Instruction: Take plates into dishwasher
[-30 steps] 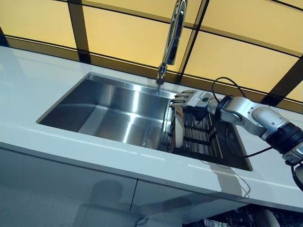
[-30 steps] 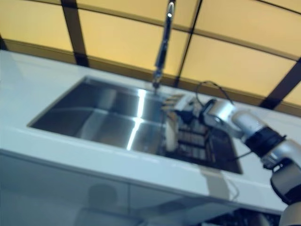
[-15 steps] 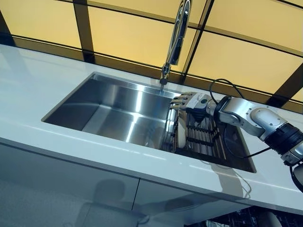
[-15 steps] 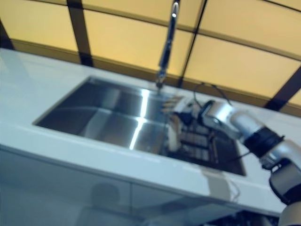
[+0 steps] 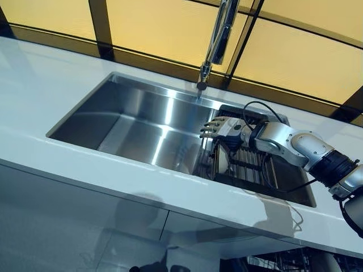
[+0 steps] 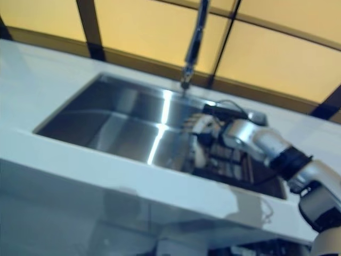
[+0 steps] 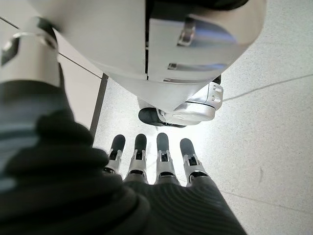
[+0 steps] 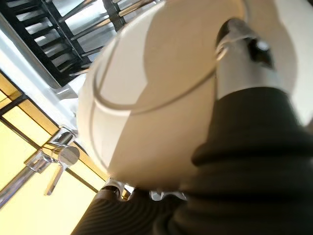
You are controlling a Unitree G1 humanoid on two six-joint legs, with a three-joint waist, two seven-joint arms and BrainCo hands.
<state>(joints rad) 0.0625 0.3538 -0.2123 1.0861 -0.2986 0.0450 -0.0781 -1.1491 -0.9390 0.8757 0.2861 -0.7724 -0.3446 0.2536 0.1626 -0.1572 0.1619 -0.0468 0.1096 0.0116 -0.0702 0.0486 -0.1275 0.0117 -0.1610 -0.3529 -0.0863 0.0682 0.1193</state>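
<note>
No readable writing anywhere. White counter (image 5: 51,90), steel sink (image 5: 136,122), faucet (image 5: 218,39) above. Right hand (image 5: 224,129) is at the plate (image 5: 223,161) standing in the black rack (image 5: 255,167) (sink's right end). Left hand (image 7: 156,164) hangs relaxed over floor.

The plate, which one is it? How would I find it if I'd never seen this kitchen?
Find the big steel sink in the white counter, under the tall faucet. At its right end sits a black rack. The plate stands on edge there, the only pale round thing, at the right hand.
</note>
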